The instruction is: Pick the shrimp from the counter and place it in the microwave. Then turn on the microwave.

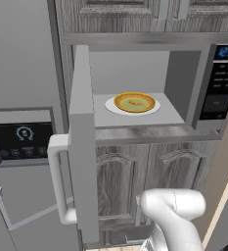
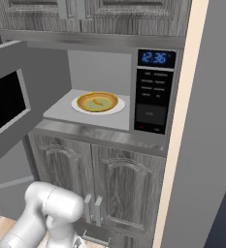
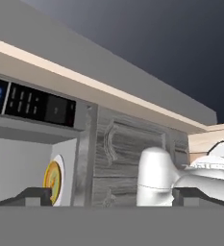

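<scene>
Microwave (image 1: 135,78) cavity: front unobstructed, door (image 1: 81,142) swung fully out to the left with bar handle (image 1: 59,179) projecting. Floor centre occupied by yellow bowl (image 1: 134,102) on white plate (image 1: 113,106); bare floor on both sides. Keypad panel (image 1: 218,88) bounds the right edge.
</scene>
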